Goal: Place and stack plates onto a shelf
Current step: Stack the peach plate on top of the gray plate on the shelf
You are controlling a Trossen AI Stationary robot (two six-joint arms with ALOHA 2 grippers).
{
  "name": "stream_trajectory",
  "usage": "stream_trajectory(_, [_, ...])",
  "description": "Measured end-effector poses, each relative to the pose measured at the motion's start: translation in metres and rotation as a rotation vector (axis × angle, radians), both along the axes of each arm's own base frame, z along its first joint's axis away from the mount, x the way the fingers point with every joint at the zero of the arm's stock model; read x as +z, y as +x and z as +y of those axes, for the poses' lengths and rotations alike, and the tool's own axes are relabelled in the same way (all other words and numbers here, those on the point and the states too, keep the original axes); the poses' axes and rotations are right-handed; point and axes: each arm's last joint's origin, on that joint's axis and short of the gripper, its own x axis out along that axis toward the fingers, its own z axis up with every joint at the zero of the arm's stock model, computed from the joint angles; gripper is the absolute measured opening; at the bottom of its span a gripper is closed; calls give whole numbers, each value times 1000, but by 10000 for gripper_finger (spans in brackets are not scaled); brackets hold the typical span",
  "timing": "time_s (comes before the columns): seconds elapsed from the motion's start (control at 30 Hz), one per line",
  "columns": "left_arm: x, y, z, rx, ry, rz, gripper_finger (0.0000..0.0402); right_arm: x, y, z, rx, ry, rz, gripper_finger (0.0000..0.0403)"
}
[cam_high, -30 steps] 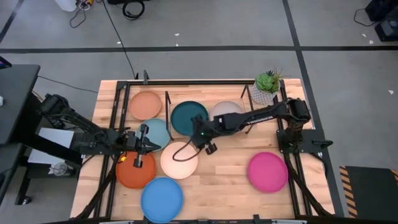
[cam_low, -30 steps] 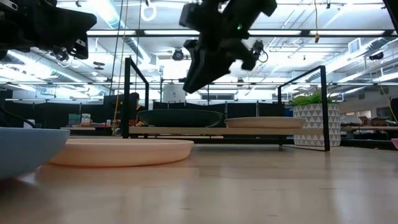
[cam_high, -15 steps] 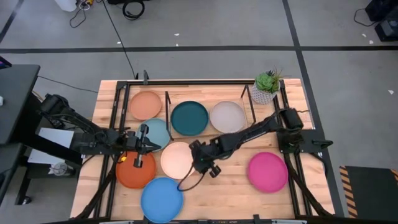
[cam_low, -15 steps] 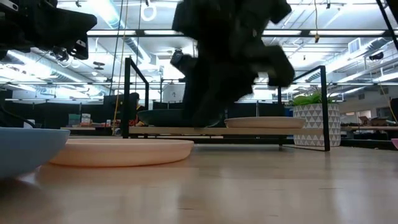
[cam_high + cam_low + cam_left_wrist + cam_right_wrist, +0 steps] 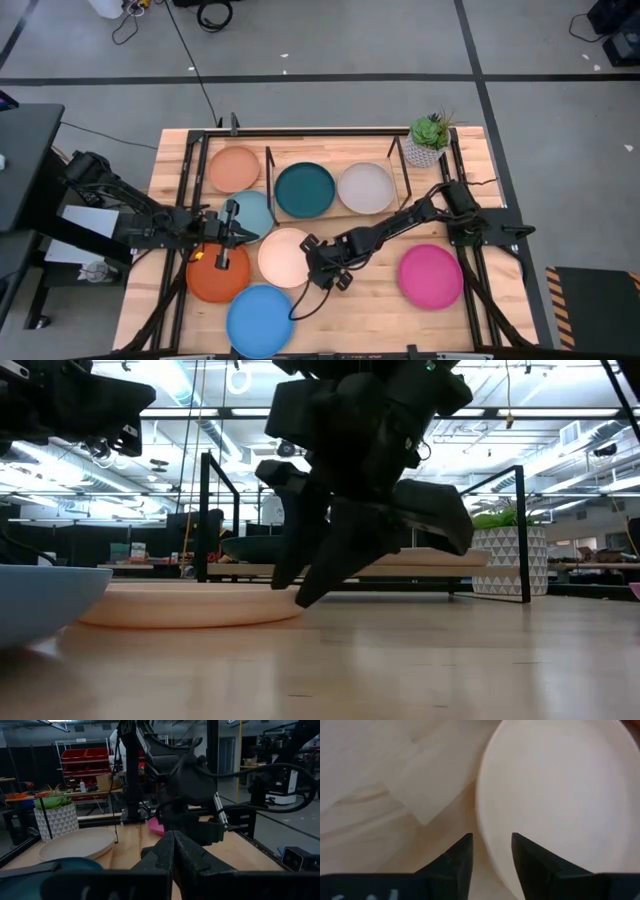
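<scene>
High view: the right gripper [image 5: 312, 262] hangs low at the 3 o'clock rim of the round shallow cream plate [image 5: 287, 257], which lies on the light wooden table [image 5: 370, 305] near its centre. At 12 o'clock from it, the small black rod shelf with a pale wood base [image 5: 336, 219] holds the dark teal plate [image 5: 305, 190] and the grey plate [image 5: 365, 187] side by side. The left gripper [image 5: 226, 236] waits at 9 o'clock, over the light teal plate [image 5: 250, 214] and orange plate [image 5: 217, 273].

Low view: the right gripper's dark fingers [image 5: 330, 565] slant down to the table at the cream plate's edge [image 5: 190, 603], with the shelf beyond.

Left wrist view: that arm's fingers are pressed together, holding nothing.

Right wrist view: the jaws stand apart, straddling the cream plate's rim [image 5: 485, 827], one finger over the dish, the other over bare wood. The grip looks best made by sinking until the outer finger nears the wood, then pinching the rim squarely; a shallow bite risks the plate tipping out when lifted towards the shelf
</scene>
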Motion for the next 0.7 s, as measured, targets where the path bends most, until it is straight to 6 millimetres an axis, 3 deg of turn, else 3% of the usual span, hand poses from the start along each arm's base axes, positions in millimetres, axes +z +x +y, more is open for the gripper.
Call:
stream_trajectory(0.43, [-1,0,0,0,4,8,16,-3,-4,-4,19,29,75,22])
stream_trajectory(0.7, [-1,0,0,0,4,8,16,3,-19,8,-45,56,165,20])
